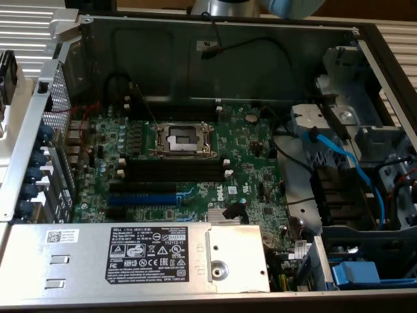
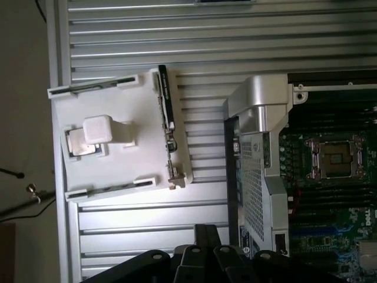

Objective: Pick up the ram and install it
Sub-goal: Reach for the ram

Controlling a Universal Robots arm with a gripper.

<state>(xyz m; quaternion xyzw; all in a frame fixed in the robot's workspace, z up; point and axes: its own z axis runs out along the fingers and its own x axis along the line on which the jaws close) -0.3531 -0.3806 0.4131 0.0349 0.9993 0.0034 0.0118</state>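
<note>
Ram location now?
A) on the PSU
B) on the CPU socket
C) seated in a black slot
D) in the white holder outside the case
D: the ram stands on edge along one side of the white holder, beside the case.

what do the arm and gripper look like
The arm is a silver-grey rounded tube with a light blue cap, seen at the exterior view's top edge. The gripper is matte black, built of several blocky links with rounded ends. No markings can be made out.
</note>
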